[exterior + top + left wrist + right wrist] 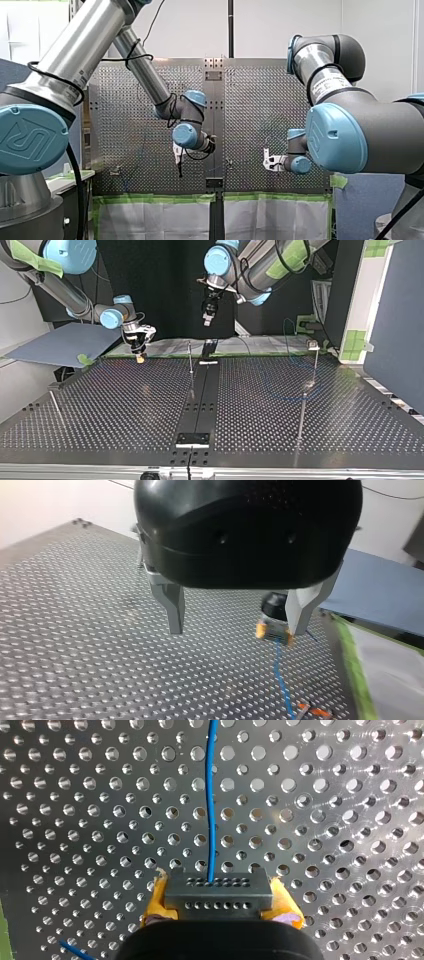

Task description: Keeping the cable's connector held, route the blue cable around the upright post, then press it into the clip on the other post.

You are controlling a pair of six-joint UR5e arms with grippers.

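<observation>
Pads [157, 902] on the right gripper [218, 895] are yellow and clamped on both ends of a small grey connector [235, 892], so that hand is holding the plug tight. From the connector the blue cable [212, 810] runs straight ahead, just over the perforated table [325, 820].

The left gripper [235, 630] is black with bare metal fingers [172, 605] spread wide, nothing between them, hanging above the table. Just past one of its fingers the right gripper and connector show up, with the cable trailing away across the holes.

From the top view, the right gripper sits low by the table's far edge at the view's left, while the left gripper hangs higher up near the middle. A thin post [190, 362] stands mid-table, and another post [315, 365] at the view's right carries a clip [313, 344]. The cable is only a faint blue curve near that one; can't tell if it goes around anything.
</observation>
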